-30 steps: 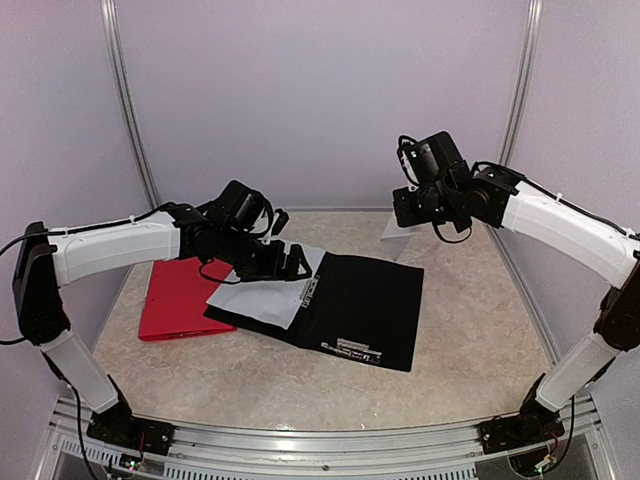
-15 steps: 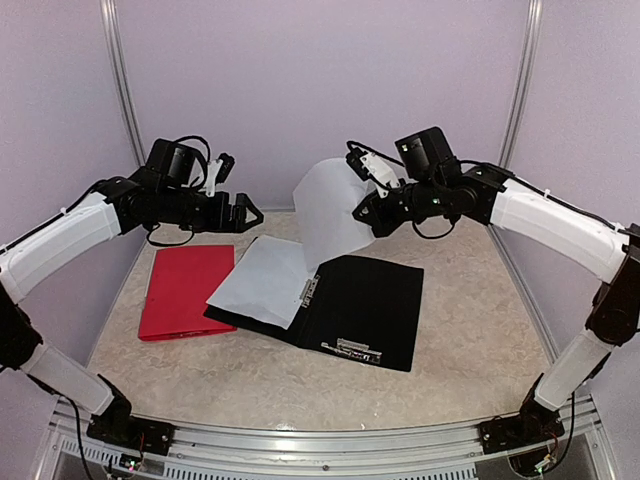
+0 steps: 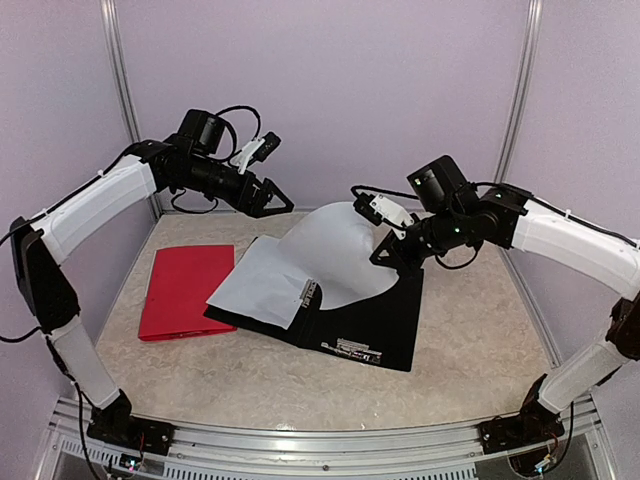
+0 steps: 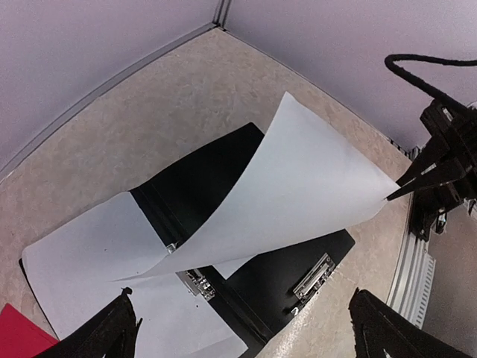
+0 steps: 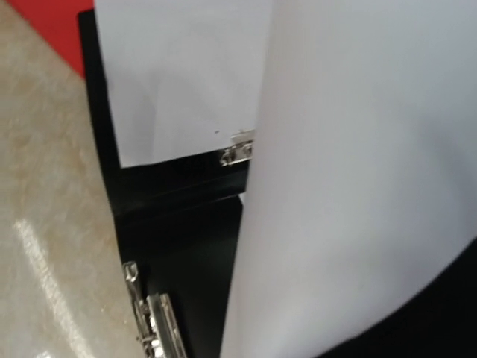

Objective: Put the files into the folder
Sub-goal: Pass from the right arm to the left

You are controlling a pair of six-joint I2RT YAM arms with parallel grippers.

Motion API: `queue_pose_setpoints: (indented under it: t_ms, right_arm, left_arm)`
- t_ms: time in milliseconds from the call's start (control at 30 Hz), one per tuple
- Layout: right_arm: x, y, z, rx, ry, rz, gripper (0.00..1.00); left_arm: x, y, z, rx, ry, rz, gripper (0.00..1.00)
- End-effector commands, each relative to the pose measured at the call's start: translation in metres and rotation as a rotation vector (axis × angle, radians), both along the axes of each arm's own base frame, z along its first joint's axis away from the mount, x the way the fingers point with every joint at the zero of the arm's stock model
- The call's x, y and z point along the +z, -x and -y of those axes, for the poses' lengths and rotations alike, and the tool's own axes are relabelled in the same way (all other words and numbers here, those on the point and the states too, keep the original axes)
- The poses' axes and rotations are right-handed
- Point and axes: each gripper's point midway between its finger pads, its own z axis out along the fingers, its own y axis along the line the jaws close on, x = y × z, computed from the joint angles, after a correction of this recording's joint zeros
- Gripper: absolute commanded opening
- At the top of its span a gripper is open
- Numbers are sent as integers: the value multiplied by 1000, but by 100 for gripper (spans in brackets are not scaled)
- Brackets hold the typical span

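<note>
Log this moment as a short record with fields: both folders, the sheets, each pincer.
black folder: open flat on the table
red folder: closed, beside the black one on its left
flat sheet: lying on the black folder's left half
held sheet: pinched at one edge, curling above the open folder
right pincer: shut on the held sheet
left pincer: open, empty, raised above the table
</note>
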Motion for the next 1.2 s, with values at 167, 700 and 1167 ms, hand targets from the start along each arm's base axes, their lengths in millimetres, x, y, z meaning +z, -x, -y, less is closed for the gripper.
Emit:
queue_pose_setpoints:
  t_ms: [167, 700, 1167]
  right_arm:
    - [6, 19, 8, 83, 49, 62, 0]
    - [2, 19, 15, 72, 89, 59, 0]
    - [-4, 24, 21, 87, 118, 54, 0]
  left_arm:
    - [-27, -4, 38, -360, -65, -86, 93]
    - [-69, -2, 70, -528, -90, -65, 93]
    - [-60, -11, 67, -538, -36, -32, 88]
